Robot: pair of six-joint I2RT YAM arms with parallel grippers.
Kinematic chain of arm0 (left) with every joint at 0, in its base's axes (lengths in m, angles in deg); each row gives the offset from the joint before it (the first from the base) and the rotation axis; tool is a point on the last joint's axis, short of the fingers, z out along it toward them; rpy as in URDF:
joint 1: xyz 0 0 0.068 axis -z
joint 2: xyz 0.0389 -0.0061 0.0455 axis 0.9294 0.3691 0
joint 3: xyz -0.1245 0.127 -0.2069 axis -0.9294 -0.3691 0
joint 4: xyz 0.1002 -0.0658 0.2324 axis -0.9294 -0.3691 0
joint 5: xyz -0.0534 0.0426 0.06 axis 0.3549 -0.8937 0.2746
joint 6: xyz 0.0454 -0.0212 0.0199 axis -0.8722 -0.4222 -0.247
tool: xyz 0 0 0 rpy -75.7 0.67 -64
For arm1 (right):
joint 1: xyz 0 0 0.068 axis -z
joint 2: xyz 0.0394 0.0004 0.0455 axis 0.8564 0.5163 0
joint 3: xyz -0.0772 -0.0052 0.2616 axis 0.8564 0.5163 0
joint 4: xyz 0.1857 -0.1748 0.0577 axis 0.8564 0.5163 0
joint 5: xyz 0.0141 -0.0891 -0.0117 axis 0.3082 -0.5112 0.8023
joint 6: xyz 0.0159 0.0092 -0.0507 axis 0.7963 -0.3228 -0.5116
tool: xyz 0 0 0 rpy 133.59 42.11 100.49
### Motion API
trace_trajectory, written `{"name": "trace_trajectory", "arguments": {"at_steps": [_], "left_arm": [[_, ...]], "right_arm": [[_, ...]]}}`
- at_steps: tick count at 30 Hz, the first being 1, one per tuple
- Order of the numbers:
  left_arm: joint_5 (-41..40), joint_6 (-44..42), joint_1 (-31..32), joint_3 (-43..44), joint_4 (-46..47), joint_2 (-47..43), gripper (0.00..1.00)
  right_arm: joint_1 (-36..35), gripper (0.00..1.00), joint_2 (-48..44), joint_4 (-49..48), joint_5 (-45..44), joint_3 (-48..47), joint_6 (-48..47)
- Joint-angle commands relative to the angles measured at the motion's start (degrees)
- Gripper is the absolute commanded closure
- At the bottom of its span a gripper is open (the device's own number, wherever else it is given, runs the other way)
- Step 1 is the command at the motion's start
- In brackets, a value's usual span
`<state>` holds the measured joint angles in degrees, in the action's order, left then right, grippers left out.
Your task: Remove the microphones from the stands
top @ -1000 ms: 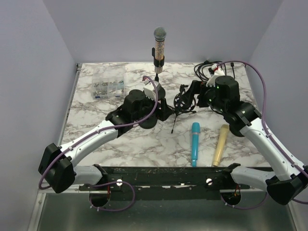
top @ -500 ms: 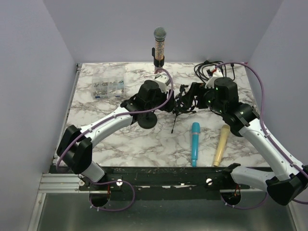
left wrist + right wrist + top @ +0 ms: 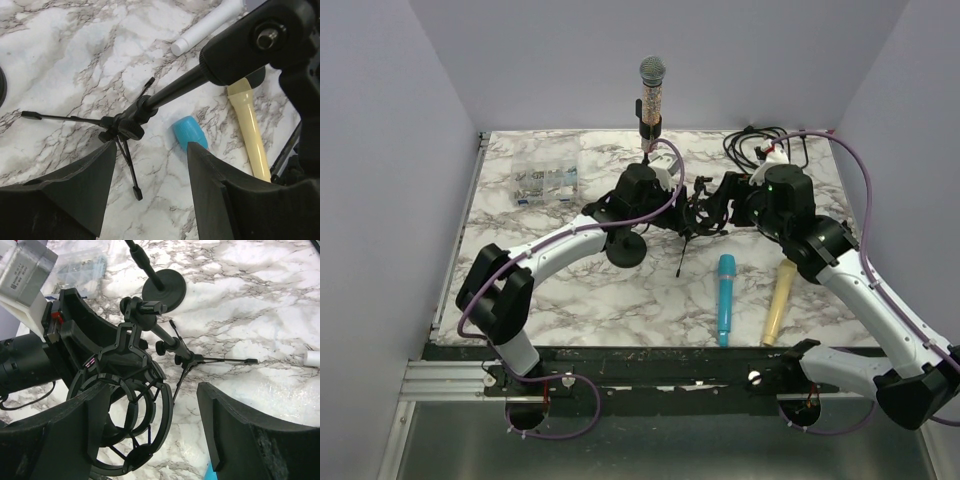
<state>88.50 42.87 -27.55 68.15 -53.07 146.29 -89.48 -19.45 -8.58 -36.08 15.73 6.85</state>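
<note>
The microphone (image 3: pixel 651 95), silver grille over a pinkish body, stands upright in the clip of the round-base stand (image 3: pixel 625 250) at the back; neither gripper touches it. In front is a black tripod stand (image 3: pixel 685 235) carrying an empty shock mount (image 3: pixel 125 430). My left gripper (image 3: pixel 672 205) hangs open over the tripod legs (image 3: pixel 122 127), nothing between its fingers (image 3: pixel 65 195). My right gripper (image 3: pixel 713 205) is open with the shock-mount ring between its fingers, close to the left finger (image 3: pixel 65 440) and apart from the right one.
A blue microphone (image 3: pixel 726 297) and a cream-yellow one (image 3: pixel 779 300) lie on the marble in front of the tripod. A clear parts box (image 3: pixel 545 182) sits at the back left, black cables (image 3: pixel 760 140) at the back right. A white cylinder (image 3: pixel 210 25) lies beyond the tripod.
My left arm has reached rightward up to the tripod stand. Both grippers have narrowed, and the right one has barely moved.
</note>
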Motion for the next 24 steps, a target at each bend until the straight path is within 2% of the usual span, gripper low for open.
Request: {"name": "trace_trajectory", "arguments": {"at_steps": [1,8,12,15,24], "left_arm": [[8.11,3.49,-1.80,0.16,6.34,1.74,0.41],[10.20,4.04,-3.34,-2.53,9.87,2.49,0.44],[9.33,1.77,-3.57,-4.10,10.51,2.21,0.37],[10.58,1.24,-3.94,-4.93,12.76,2.42,0.36],[13.30,1.12,-4.05,-3.11,13.24,4.86,0.49]], "right_arm": [[0.07,0.23,0.61,0.63,-2.17,0.99,-0.74],[0.07,0.25,0.17,0.03,-0.78,0.81,-0.81],[0.11,0.25,0.22,-0.17,0.34,0.45,-0.87],[0.08,0.25,0.23,-0.52,0.98,0.61,-0.72],[0.07,0.28,0.77,-0.69,2.44,0.53,-0.52]]}}
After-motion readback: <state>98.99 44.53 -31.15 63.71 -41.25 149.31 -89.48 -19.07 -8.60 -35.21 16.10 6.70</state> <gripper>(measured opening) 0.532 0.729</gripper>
